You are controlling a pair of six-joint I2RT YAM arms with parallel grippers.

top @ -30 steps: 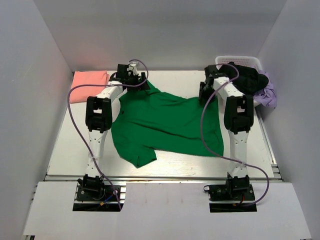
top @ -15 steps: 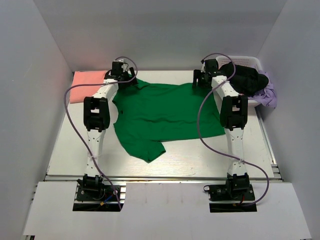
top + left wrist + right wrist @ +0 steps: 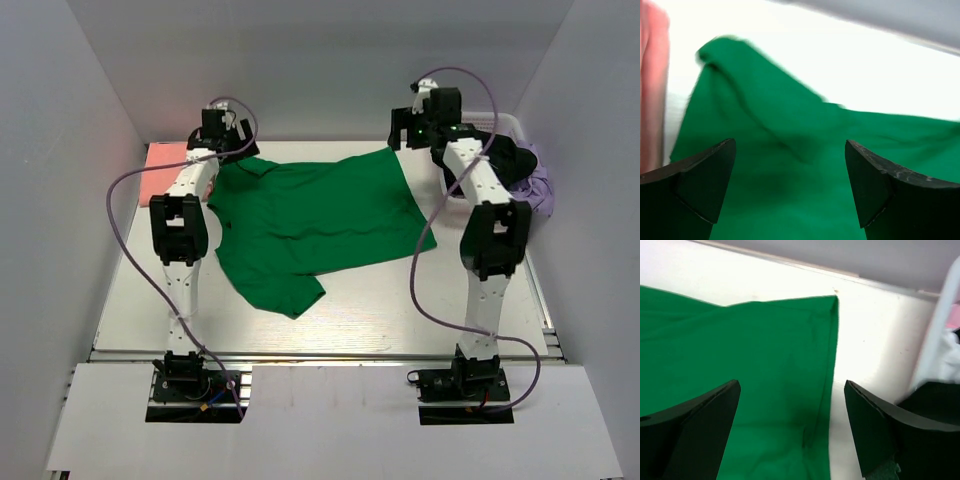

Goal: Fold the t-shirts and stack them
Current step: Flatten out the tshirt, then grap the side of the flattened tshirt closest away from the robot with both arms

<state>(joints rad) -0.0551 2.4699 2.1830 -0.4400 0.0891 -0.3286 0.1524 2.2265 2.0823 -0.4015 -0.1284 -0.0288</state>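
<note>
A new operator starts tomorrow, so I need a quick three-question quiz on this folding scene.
1. True or false: the right gripper is clamped on the green shirt.
2. Where on the table does the pink shirt lie? A: far-left corner. B: near edge. C: far-right corner.
3. What state is the left gripper in?
Key: 1 false, its jaws stand open above the cloth. 2 A. 3 open.

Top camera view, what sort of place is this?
Probably a lab test cell, not a home: plain white walls box in the table, the left arm and right arm are bolted at its edge, and a green t-shirt lies spread there.
</note>
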